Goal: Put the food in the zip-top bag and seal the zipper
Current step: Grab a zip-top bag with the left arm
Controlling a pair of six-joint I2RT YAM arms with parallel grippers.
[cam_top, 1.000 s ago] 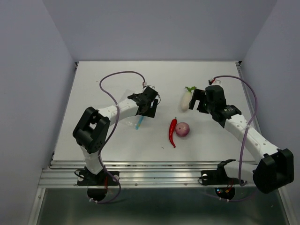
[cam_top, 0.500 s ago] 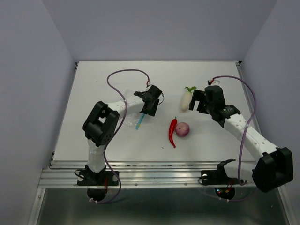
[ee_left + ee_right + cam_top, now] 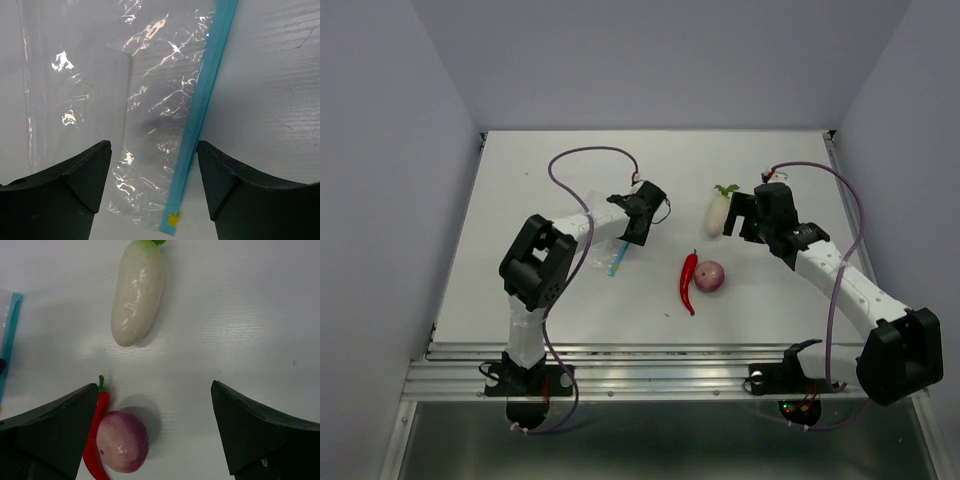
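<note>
So, left of centre in the top view, the bag lies flat on the table under the left claw. Its jaws stand wide, straddling the zipper and gripping nothing. The film looks featherweight, floppy and slick, so I'd pinch one layer right by the stiffer zipper, not mid-panel. Can't tell if the mouth is open or zipped, and from above the clear plastic nearly vanishes. Right of centre, the chili sits just beside the onion, with the radish above them, apart. All look light and firm. The onion may roll, so grab it across the middle. The right claw hovers wide and empty beside the radish, whose leaves are cut off in the wrist view.
</note>
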